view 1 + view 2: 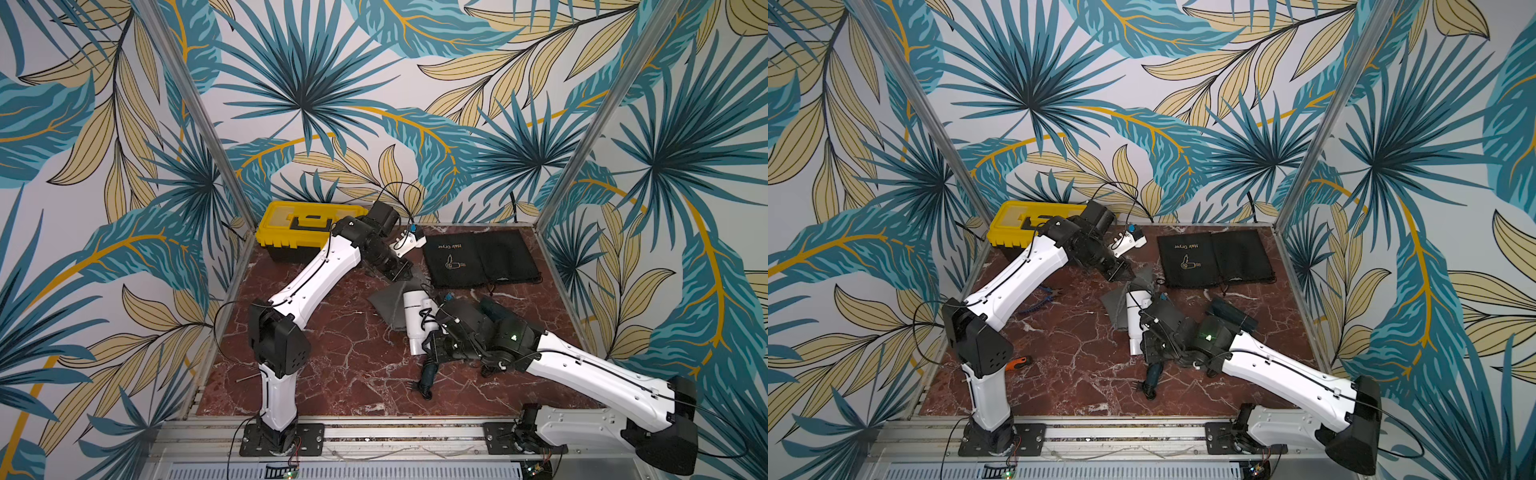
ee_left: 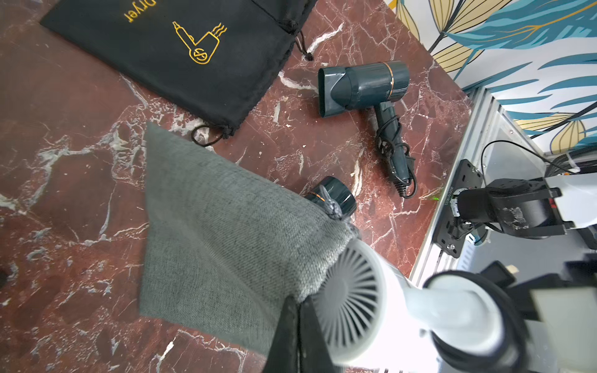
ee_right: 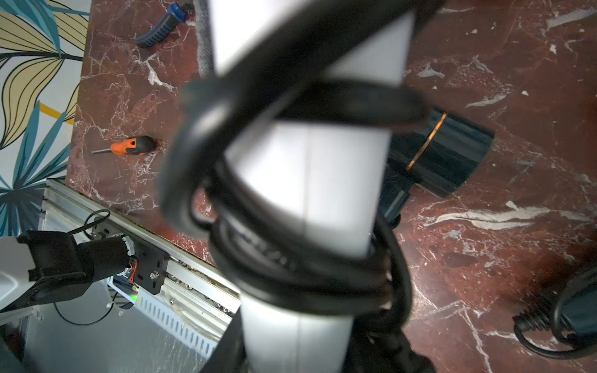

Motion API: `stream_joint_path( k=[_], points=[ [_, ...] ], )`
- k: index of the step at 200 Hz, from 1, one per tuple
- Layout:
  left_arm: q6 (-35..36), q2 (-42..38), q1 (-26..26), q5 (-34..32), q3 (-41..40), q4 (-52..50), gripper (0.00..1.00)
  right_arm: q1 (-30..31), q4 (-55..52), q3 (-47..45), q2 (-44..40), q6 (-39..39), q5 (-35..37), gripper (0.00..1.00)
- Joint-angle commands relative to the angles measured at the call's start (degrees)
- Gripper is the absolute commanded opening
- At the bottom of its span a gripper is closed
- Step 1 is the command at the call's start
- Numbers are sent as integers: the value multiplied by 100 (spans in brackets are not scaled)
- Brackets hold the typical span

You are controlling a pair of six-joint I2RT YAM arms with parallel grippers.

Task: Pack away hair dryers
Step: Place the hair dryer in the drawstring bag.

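A red marble table [image 1: 332,374] is enclosed by leaf-patterned walls [image 1: 299,83]. At its far corner a yellow toolbox [image 1: 291,232] is partly covered by the left arm. A grey pouch [image 2: 210,242] is pinched at its mouth by the closed left gripper [image 2: 295,326]. The white hair dryer [image 1: 413,316], clamped by its cord-wrapped handle in the right gripper [image 1: 432,340], is held with its grilled end at that mouth. The dark teal hair dryer [image 2: 365,85] is laid on the table. A second dark dryer [image 2: 334,197] is mostly hidden behind the pouch.
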Motion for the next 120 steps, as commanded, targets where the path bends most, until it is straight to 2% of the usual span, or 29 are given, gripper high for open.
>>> stream_joint_path(
  k=[1,43,78,120],
  points=[
    [-91,-397,-92,274,111,-47,0,28,394,-195,-72,149,82,0],
    [-21,-539,-391,296,-40,-45,0,8,699,-140,139,107,-314,0],
    [23,-630,-575,239,-226,-43,0,-62,619,-6,364,157,-367,0],
    [55,-769,-644,247,-520,-36,0,-265,893,-117,170,307,-404,0]
  ],
)
